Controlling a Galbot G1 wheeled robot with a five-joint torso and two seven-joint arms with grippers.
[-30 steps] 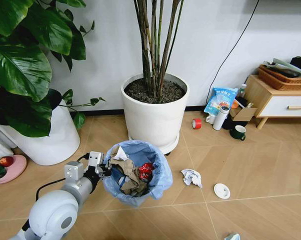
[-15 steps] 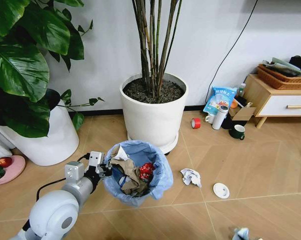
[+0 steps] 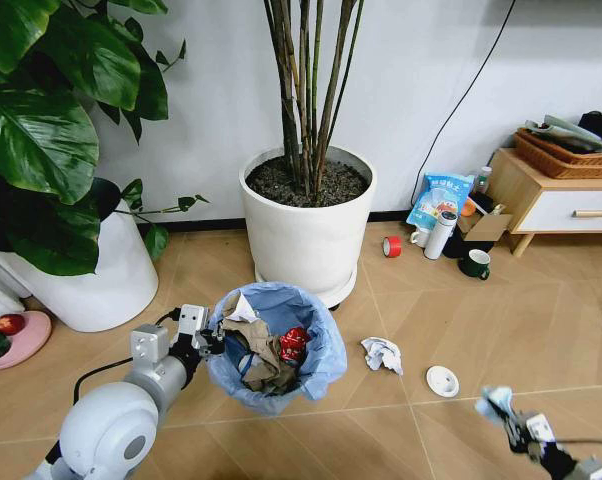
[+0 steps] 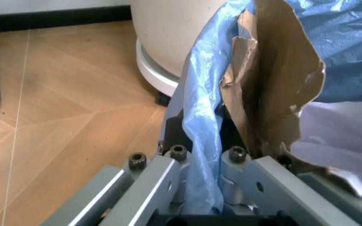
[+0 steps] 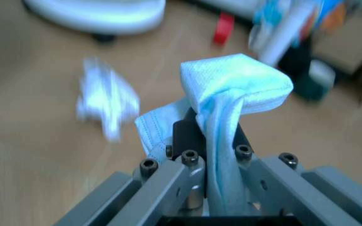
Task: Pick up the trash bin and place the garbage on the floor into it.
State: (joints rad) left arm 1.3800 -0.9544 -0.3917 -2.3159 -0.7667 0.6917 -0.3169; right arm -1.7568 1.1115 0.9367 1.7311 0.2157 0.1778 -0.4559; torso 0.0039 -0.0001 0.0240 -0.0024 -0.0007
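Left end effector [image 3: 209, 341] clamped on the rim of the trash bin [image 3: 274, 345], held beside the white planter. Right end effector [image 3: 513, 421] pinches a pale-blue face mask [image 5: 234, 92] at lower right. Step: carry-to-bin. Next move calls for swinging left over the opening.

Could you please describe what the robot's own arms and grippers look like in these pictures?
The left arm has rounded pale-grey housings, a black cable and boxy silver blocks before its black left gripper. The right gripper is dark on silver mounts. Both wrists show grey metal bars with black hex bolts.
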